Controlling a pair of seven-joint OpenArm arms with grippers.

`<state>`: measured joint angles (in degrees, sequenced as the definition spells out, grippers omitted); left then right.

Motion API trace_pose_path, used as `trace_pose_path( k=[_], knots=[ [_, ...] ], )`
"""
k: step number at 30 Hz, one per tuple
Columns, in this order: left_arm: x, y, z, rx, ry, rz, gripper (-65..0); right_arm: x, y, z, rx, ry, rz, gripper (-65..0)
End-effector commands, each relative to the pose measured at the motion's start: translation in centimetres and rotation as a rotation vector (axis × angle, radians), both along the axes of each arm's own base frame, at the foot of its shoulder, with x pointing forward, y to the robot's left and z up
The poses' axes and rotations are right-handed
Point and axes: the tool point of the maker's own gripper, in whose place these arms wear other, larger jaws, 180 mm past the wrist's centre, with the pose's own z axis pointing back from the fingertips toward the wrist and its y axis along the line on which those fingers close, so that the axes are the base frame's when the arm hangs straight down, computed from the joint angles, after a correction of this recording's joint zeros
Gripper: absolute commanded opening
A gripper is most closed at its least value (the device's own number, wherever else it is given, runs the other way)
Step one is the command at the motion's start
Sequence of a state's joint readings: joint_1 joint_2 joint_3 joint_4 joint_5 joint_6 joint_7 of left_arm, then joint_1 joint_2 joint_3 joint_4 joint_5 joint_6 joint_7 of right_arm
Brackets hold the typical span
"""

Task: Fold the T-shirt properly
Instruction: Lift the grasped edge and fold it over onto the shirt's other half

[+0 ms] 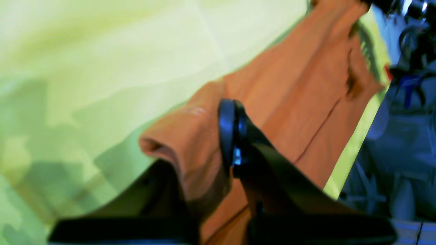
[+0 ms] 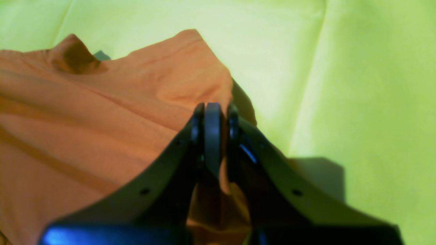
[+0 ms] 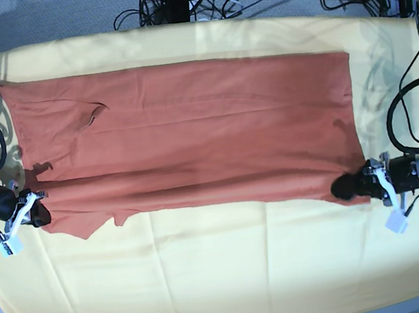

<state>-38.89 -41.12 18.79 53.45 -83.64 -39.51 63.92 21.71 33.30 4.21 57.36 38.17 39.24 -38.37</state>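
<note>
Both grippers, left [image 1: 229, 136] & right [image 2: 213, 136], jaws clamped on 1 T-shirt [image 3: 190, 128] above 1 yellow cloth [image 3: 225, 278].

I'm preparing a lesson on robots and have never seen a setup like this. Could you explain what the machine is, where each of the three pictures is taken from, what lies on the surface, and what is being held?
This is a robot with two arms, each ending in a two-fingered gripper. The base view looks down on the whole table; the other two pictures come from small cameras mounted on each wrist, looking along the gripper.

A pale yellow cloth covers the table. On it lies an orange T-shirt, spread out sideways.

In the base view, the left gripper is on the right side of the picture and the right gripper on the left side. Each is shut on a corner of the T-shirt's near edge. The wrist views show this close up: fabric pinched by the left gripper and by the right gripper.

The shirt is not yet folded over.
</note>
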Motion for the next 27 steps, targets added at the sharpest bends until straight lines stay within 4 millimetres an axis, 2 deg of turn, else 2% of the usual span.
trace_pose_path(
  k=[1,9,18,22,27],
  knots=[
    [1.1,0.6,2.7,-0.024,-0.072,0.015,-65.0,1.2,-0.6,2.6,-0.001,-0.073,0.005,-65.0],
    [-0.8,0.8,0.9,0.055,0.022,-0.057,-65.0,1.0,-0.2,2.6,0.033,-0.056,0.007,-65.0],
    [-1.7,0.7,0.4,0.100,0.055,-0.106,-65.0,0.3,0.4,2.1,0.071,0.003,0.019,-65.0],
    [-2.7,0.1,0.4,0.150,0.062,-0.175,-65.0,0.0,0.3,1.7,0.062,0.029,0.023,-65.0],
    [-4.2,-1.7,0.4,0.169,0.032,-0.252,-65.0,-0.3,0.3,1.4,0.056,0.051,0.027,-65.0]
  ],
)
